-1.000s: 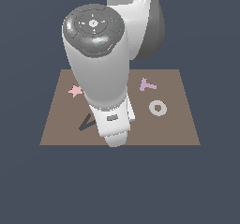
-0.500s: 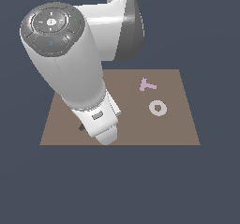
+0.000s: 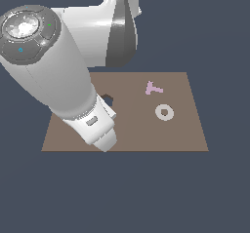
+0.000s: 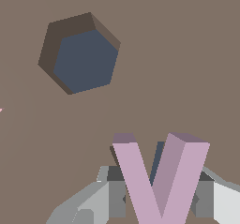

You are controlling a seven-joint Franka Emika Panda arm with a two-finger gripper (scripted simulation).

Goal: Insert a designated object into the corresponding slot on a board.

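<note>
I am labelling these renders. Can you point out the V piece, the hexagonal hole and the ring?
V piece (image 4: 161,181): wrist view, on its right limb.
hexagonal hole (image 4: 84,59): wrist view, on its dark floor.
ring (image 3: 164,112): exterior view, on its pale band.

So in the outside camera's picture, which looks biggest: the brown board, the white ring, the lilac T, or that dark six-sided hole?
1. Brown board, by far.
2. White ring.
3. Lilac T, only slightly smaller than the ring.
Unranked: the dark hexagonal hole, since the arm hides most of it.

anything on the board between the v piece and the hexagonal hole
Nothing: in the wrist view only bare board lies between the V piece and the hexagonal hole.
</note>
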